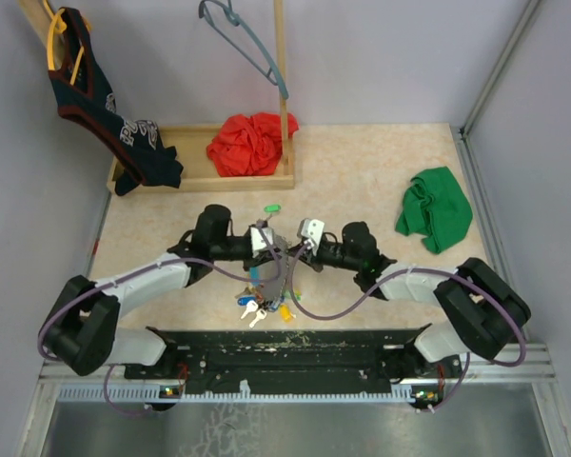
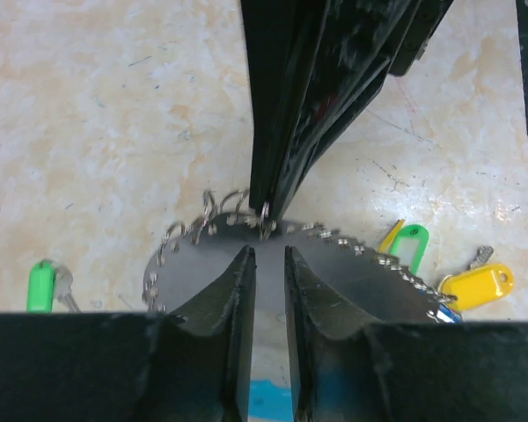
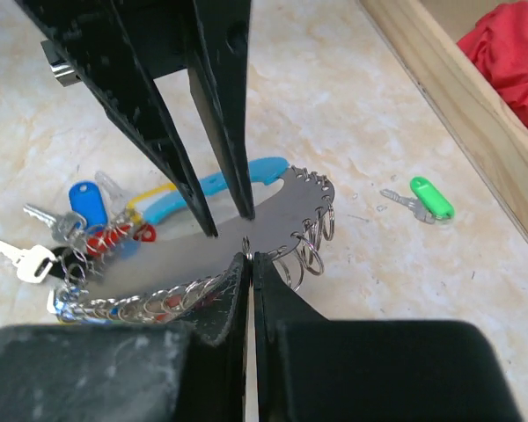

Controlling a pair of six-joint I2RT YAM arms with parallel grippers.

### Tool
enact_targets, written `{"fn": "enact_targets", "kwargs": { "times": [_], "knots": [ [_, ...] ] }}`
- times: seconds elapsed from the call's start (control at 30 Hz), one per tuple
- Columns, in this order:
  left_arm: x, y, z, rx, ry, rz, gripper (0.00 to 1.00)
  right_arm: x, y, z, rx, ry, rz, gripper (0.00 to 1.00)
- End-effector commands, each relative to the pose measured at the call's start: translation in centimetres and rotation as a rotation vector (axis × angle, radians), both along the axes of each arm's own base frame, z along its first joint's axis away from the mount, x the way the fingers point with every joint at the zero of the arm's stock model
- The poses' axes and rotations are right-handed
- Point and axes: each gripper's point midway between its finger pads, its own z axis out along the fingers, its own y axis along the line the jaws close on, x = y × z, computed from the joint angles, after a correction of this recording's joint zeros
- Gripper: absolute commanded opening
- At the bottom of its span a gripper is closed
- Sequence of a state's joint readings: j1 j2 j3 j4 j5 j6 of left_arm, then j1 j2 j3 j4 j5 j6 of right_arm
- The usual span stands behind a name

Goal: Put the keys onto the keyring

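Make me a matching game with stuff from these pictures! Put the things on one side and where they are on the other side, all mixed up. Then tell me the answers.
Things:
1. red cloth
2. green cloth
3. hanger
4. key with the green tag

Places:
A. up high, beside the wooden post
B. crumpled on the right side of the table
C. inside the wooden tray
D. lying by itself on the table, near the tray

Right pairs: 1-C, 2-B, 3-A, 4-D.
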State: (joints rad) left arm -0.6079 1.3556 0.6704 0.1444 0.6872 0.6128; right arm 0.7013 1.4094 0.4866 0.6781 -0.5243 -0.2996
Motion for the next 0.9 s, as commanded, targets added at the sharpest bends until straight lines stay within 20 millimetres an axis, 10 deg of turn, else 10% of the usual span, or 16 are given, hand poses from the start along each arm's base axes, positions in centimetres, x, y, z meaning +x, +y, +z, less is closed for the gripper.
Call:
{"fn": "enact_targets", "kwargs": {
  "times": [0.0,0.23,0.87],
  "knots": [
    [0.1,0.9,3.6,-0.232,-0.036,0.017,0.28,-0.1,0.7,5.7,0.206,-0.083,0.049,0.00],
    [-1.0,1.9,4.6,-0.370,-0.026,0.007,0.31,-0.9,0.9,8.6,0.411,-0.079,0.120,0.00],
    [-1.9,1.3,4.6,-0.458,-0.024,-0.101,0.32,-1.3,2.2,7.9,0.389,-0.026,0.208,0.00]
  ]
}}
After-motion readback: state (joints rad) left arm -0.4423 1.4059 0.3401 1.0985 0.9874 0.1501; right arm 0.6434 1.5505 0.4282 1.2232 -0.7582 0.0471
